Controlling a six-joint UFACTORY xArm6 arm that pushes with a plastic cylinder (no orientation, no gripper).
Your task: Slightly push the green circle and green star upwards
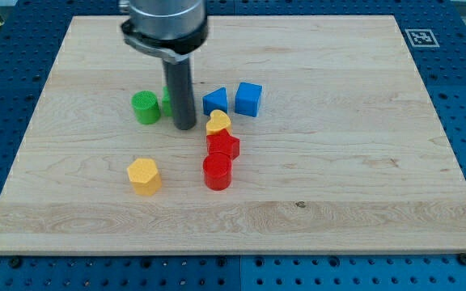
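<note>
my tip between the green blocks and the blue ones

camera view: my tip (184, 126) stands on the wooden board (338, 162), at the lower end of the dark rod; it is a plain rod with no jaws, so there is nothing on it to be apart or together, and it clamps nothing; the green circle (145, 107) lies just beside the tip, on the view's left, and i cannot tell if they touch; the green star (167, 99) is mostly hidden behind the rod, only a small green edge shows at the rod's left side, so its shape is not clear; on the view's right of the tip is a blue block (214, 102) with a pointed top, and next to it a blue cube (248, 99); a yellow heart (218, 123) lies near the tip, toward the view's bottom right; below it a red block (223, 145) touches it, and a red cylinder (217, 171) comes under that one; a yellow hexagon block (144, 175) lies alone toward the view's bottom left, well apart from the tip; a black and white marker (419, 36) sits at the board's top right corner.
</note>
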